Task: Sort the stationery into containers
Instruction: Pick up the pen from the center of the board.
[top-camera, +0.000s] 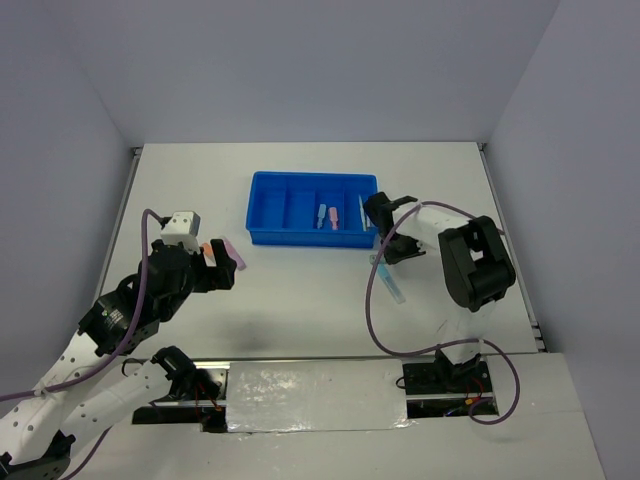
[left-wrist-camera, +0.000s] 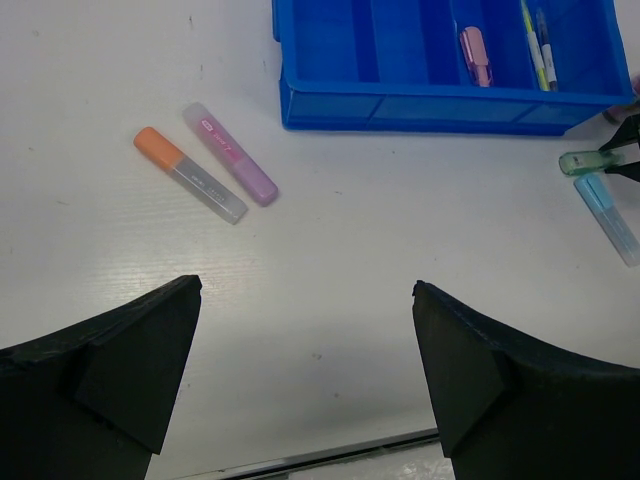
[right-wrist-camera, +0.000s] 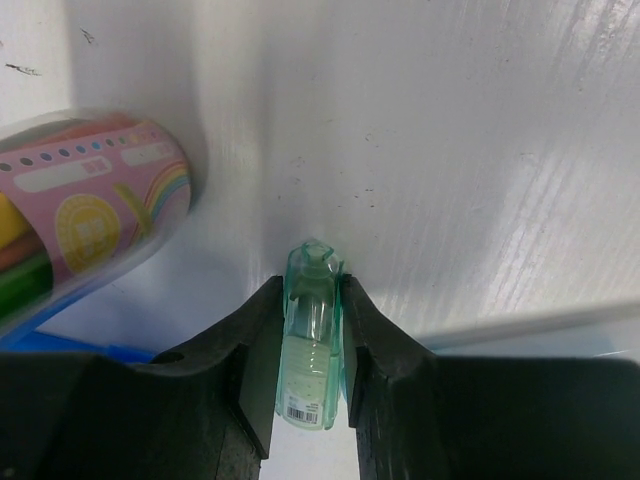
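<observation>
Green marker: clamped in the right gripper, just off the near right corner of the blue tray, beside a light blue marker. Left gripper: spread wide, empty, hovering near the orange marker and purple marker.

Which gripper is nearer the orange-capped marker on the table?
Left. The left gripper hangs open just short of the orange-capped marker; the right gripper is far off at the right end of the blue tray, gripping a green marker.
</observation>
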